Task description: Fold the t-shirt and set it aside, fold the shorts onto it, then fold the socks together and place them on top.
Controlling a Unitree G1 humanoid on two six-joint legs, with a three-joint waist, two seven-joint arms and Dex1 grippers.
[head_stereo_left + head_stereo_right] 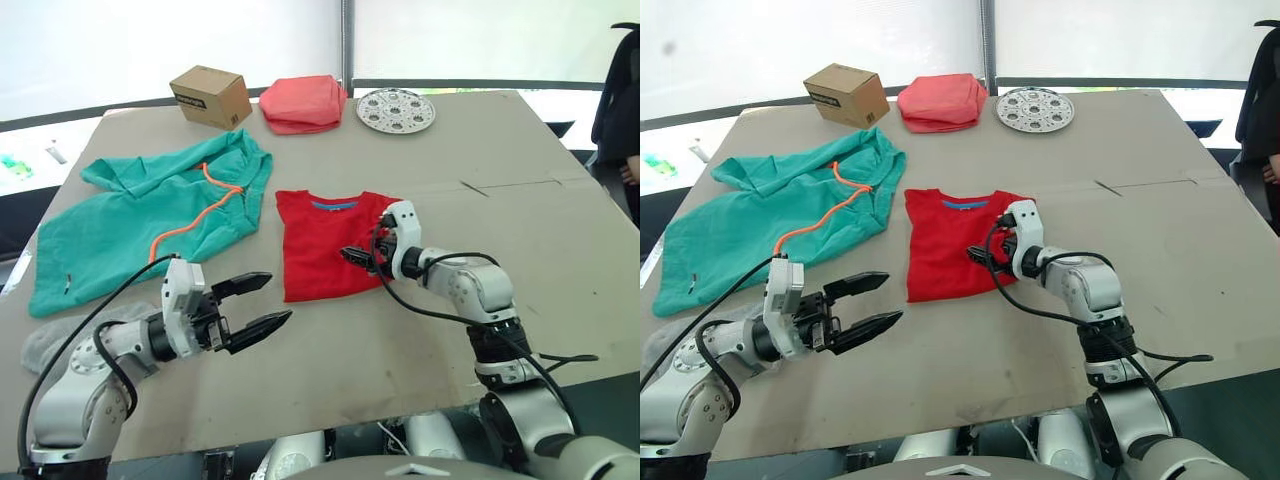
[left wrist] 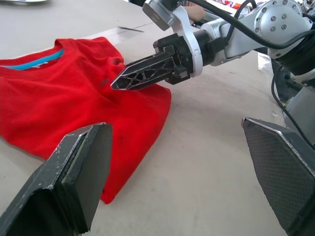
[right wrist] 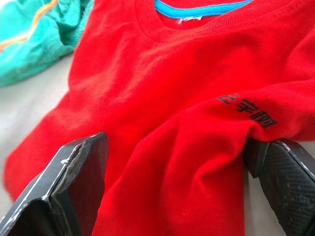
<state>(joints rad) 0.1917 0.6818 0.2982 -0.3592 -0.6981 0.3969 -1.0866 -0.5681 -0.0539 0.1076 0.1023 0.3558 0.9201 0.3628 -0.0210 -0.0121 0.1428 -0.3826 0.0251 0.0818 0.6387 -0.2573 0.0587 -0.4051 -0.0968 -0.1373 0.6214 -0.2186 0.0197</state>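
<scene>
1. Nearest, in the lower left of the left eye view, the left gripper [image 1: 262,303] hangs just above the table [image 1: 400,340] with its two black fingers spread apart and nothing between them.
2. At the far lower left edge, beside the left arm, the socks [image 1: 50,340] lie as a pale grey bundle on the tabletop, partly hidden by the arm.
3. Just right of centre, the right gripper [image 1: 356,256] sits low at the right edge of the t-shirt [image 1: 325,240]. In the right wrist view its fingers stand wide apart with a raised fold of the red cloth between them; whether either finger presses the cloth cannot be told.
4. The t-shirt lies in the middle of the frame, folded into a roughly square block, with its blue neckband at the far end and small dark print on the fold near the gripper.
5. Left of the t-shirt, the shorts [image 1: 140,225] are spread loosely across the left-centre, with the orange drawstring [image 1: 195,215] trailing over them; their right edge lies just beside the t-shirt.
6. Along the top, from left to right: a cardboard box [image 1: 210,96], a salmon-pink cloth bundle [image 1: 303,103] and a round patterned plate [image 1: 396,110].
</scene>
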